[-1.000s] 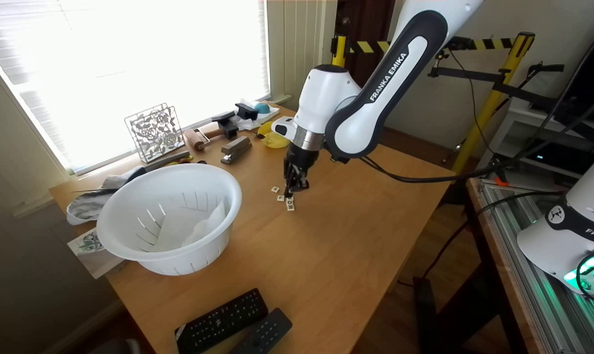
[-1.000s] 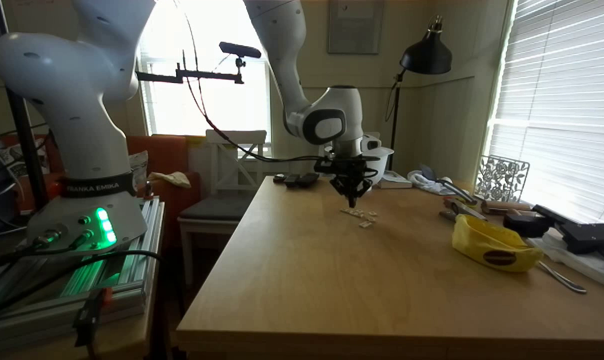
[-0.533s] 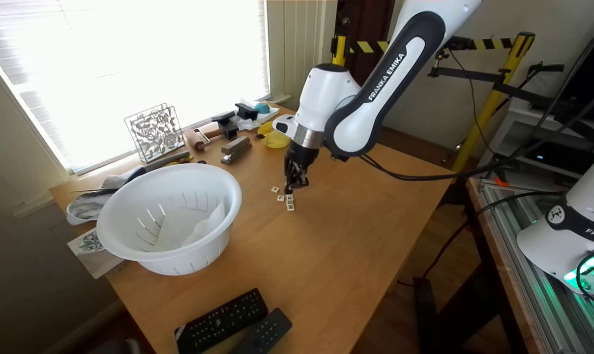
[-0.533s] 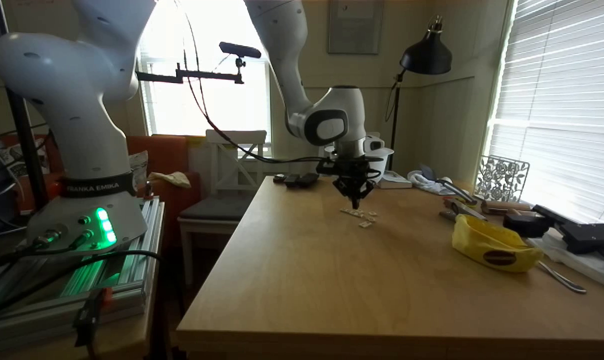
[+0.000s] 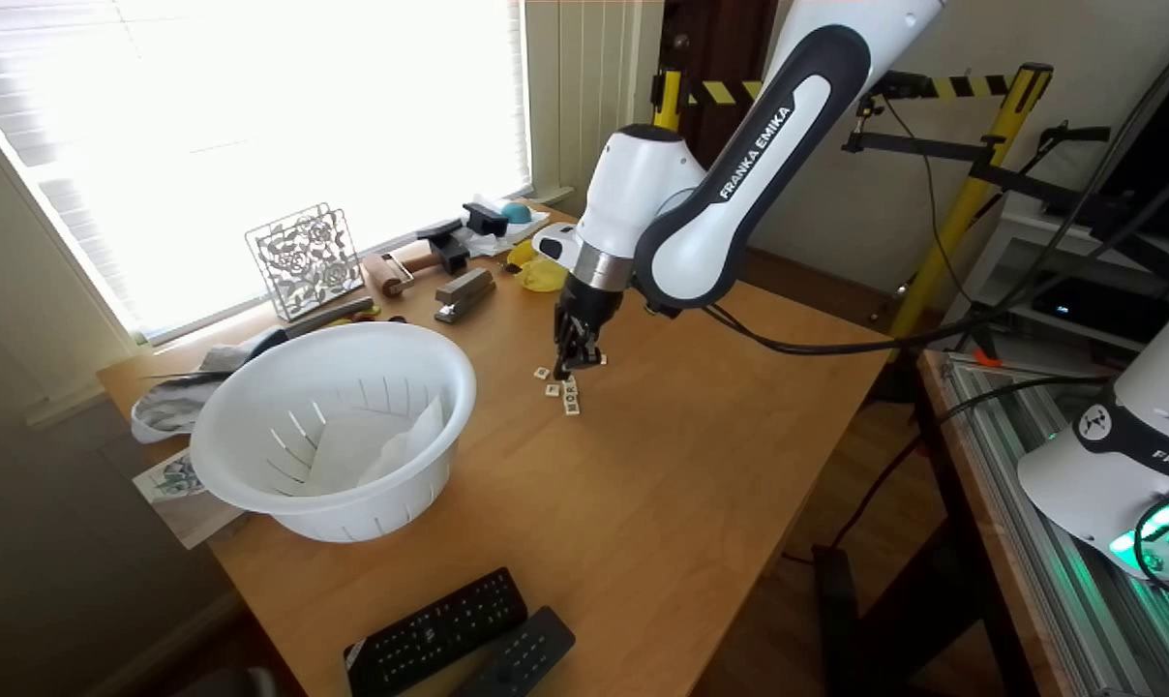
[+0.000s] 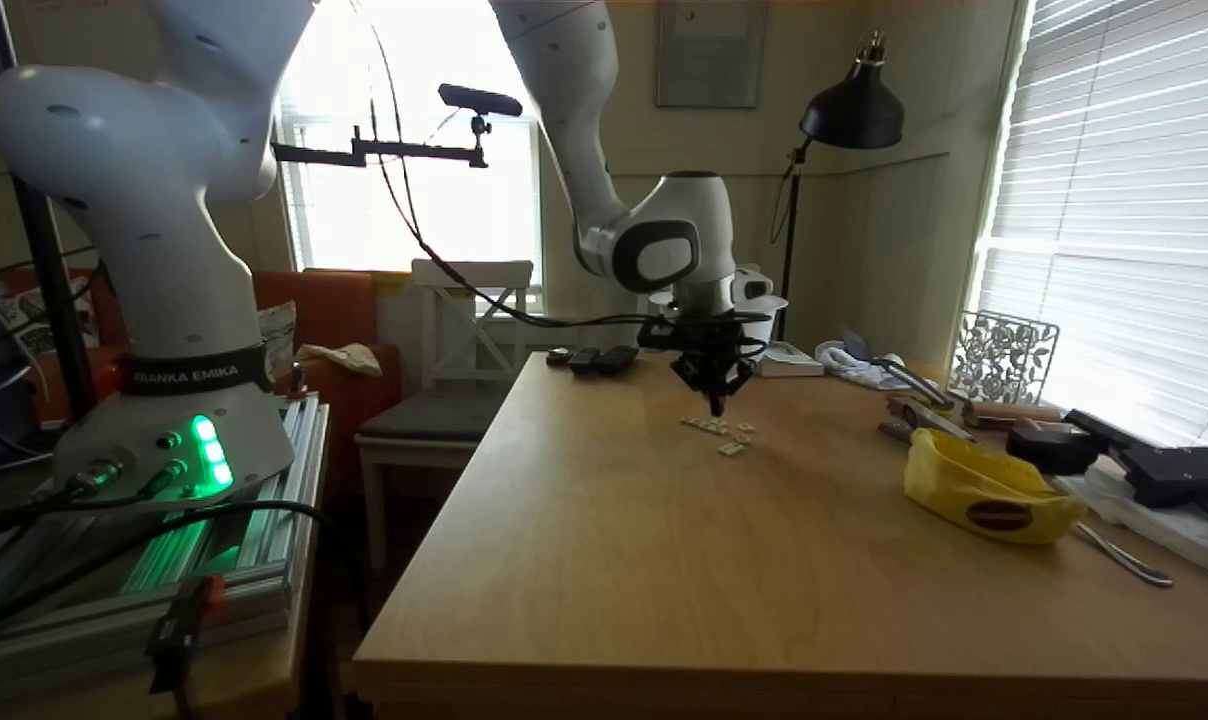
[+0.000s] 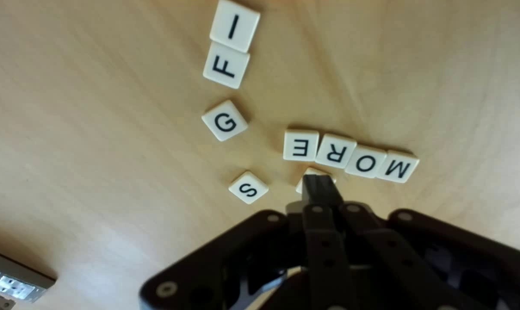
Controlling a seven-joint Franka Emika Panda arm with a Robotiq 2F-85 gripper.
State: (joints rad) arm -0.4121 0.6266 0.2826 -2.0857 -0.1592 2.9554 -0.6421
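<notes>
In the wrist view we see the gripper [image 7: 320, 181] closed tight, blocking part of a single letter tile [image 7: 314, 171] that lies on the surface [image 7: 126, 189], just beside a tile row [image 7: 344, 151] reading MORE.

Near the black claw [image 7: 320, 187], cream-white tiles [image 7: 301, 145] are lettered in black (the table [image 6: 764, 590] beneath is tan, faintly grained); farther from the claw are a white basin [image 5: 401, 503], a yellow pouch [image 6: 949, 492] and black-and-yellow striped tape [image 5: 720, 93].
</notes>
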